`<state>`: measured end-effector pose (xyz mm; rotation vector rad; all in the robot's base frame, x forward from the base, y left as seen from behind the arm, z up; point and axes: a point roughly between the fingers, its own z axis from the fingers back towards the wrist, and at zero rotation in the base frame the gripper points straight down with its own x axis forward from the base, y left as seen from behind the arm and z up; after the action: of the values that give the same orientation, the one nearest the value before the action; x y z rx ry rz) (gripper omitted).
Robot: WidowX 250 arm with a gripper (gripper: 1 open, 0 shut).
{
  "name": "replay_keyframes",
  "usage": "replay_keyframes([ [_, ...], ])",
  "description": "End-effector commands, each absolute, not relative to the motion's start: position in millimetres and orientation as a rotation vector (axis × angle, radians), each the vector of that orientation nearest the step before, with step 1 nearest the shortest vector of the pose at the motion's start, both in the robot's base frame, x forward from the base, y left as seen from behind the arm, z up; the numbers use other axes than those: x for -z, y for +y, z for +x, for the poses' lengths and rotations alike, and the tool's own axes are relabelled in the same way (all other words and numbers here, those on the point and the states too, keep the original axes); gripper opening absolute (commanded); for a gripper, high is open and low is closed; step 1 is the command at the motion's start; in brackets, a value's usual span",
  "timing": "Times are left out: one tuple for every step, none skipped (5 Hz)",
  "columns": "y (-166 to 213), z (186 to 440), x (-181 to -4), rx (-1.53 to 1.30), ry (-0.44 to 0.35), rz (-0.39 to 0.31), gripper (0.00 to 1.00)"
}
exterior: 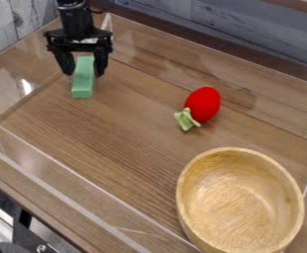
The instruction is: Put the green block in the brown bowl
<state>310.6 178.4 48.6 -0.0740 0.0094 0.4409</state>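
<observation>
Gripper (81, 64) sits at upper left of the view, black, hanging from a dark arm that comes straight down from the top edge; wrist vertical, fingers pointing down at the tabletop; jaws spread wide apart w/ nothing clamped betw. them; fingertips stand either side of the upper end of the green block (83, 82), left finger just left of it, right finger just right of it, whether they touch it I can't tell; block lies flat on the wooden table (116, 148), long axis running roughly away from the camera, its lower half sticking out below the fingertips toward the viewer; green top face shows in the gap betw. the fingers.

Right of the gripper & a bit nearer the camera, well apart from it, lies a red strawberry toy (200, 105) w/ green stem end pointing lower left; it rests on the bare wood, touching nothing else.

Farther right & much nearer the camera, at the lower right corner, well apart from gripper and block, sits the brown bowl (195, 212), light tan wood w/ thick rim, upright, nothing inside; clear plastic walls border the table on the left & near sides.
</observation>
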Motion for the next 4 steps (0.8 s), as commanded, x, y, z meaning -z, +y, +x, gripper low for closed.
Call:
replay_keyframes([
  [189.7, 319.7, -83.1, -0.475, -0.069, -0.048, 1.0],
  [200.4, 312.8, -73.2, -0.484, -0.068, -0.043, 1.0],
  [209.6, 304.6, -63.5, -0.489, -0.065, -0.04, 1.0],
  [212.0, 303.8, -71.5, -0.426, -0.06, -0.04, 1.0],
])
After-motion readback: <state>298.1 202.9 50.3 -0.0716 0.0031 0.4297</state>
